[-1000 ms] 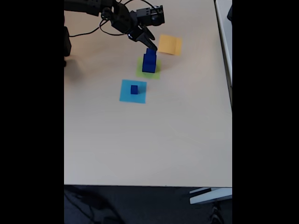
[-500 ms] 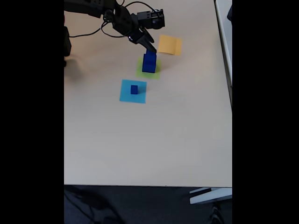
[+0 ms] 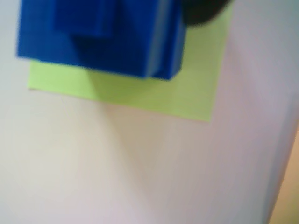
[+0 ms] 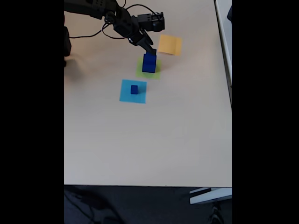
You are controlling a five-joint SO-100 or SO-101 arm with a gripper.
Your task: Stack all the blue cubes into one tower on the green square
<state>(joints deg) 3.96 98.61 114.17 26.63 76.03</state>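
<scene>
in the fixed view we see the black two-finger gripper (image 4: 148, 49) above stacked dark blue cubes (image 4: 149, 63) on the flat lime-green paper square (image 4: 156, 71), plus a small blue cube (image 4: 134, 89) on the light-blue paper square (image 4: 126, 95); the wrist view blurs the stack (image 3: 98, 37). the fingers are about half open.

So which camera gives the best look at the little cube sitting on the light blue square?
The fixed view. There the small cube sits near the middle of the light-blue square, clear of the arm. The wrist view looks elsewhere, at the blurred blue stack on the green square.
</scene>
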